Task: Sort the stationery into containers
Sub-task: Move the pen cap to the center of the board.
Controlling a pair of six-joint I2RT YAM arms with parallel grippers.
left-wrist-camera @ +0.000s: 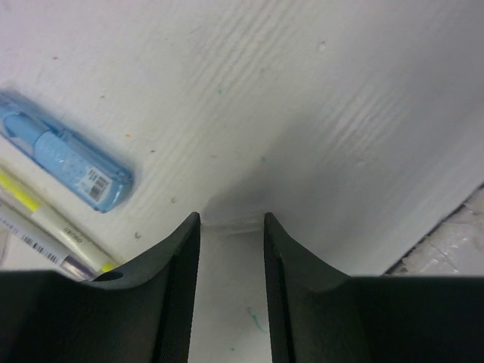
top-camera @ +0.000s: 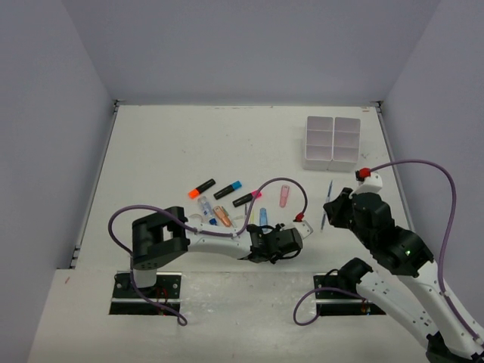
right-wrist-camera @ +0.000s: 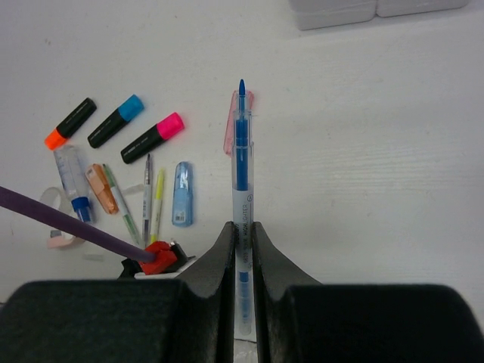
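Note:
My right gripper (right-wrist-camera: 242,227) is shut on a thin blue highlighter pen (right-wrist-camera: 240,162) and holds it above the table; in the top view the gripper (top-camera: 333,206) and pen (top-camera: 327,198) are in front of the white six-compartment organiser (top-camera: 331,141). My left gripper (left-wrist-camera: 231,219) is closed on a small clear thing, low over bare table (top-camera: 290,240). A blue piece (left-wrist-camera: 64,155) and thin pens (left-wrist-camera: 45,219) lie to its left. Orange (top-camera: 202,187), blue (top-camera: 228,189) and pink (top-camera: 247,199) capped highlighters, a pink piece (top-camera: 284,196), a copper piece (top-camera: 221,215) and a tape roll (top-camera: 193,221) lie mid-table.
The organiser's near edge (right-wrist-camera: 333,13) shows at the top of the right wrist view. A purple cable (right-wrist-camera: 68,223) and a red connector (right-wrist-camera: 159,255) of the left arm lie near the loose items. Walls enclose the table on three sides.

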